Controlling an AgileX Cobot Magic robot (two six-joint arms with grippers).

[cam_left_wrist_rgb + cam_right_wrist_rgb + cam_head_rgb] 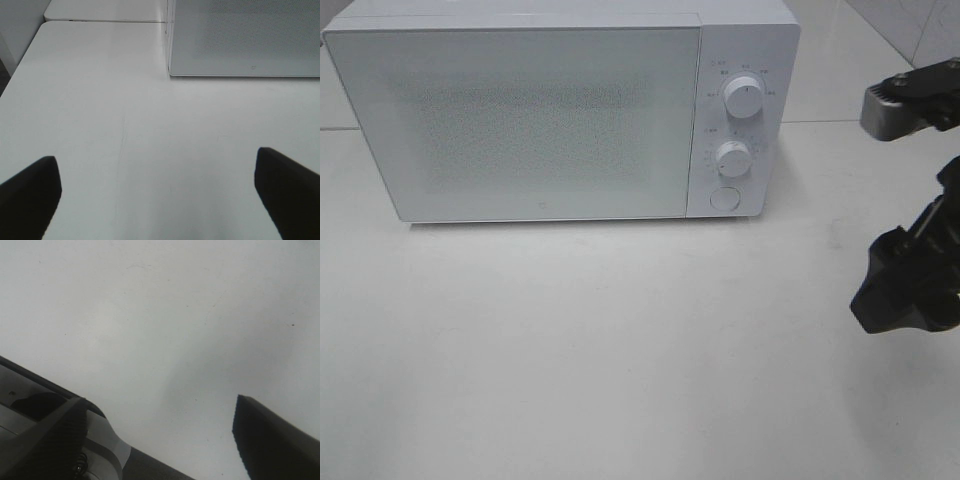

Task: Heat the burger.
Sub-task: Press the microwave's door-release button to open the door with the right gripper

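On the worktop (620, 350), far side: microwave (520, 120), door shut. The left fingers (30, 192) spread wide — empty; the right fingers (272, 440) likewise apart — holding nothing.

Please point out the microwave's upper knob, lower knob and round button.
upper knob (743, 100): exterior high view, centre of the dial.
lower knob (733, 157): exterior high view, centre of the dial.
round button (724, 198): exterior high view, middle of its face.

White microwave (745, 45) with grey speckled door (520, 120), white table (620, 350), black left hand (156, 167).
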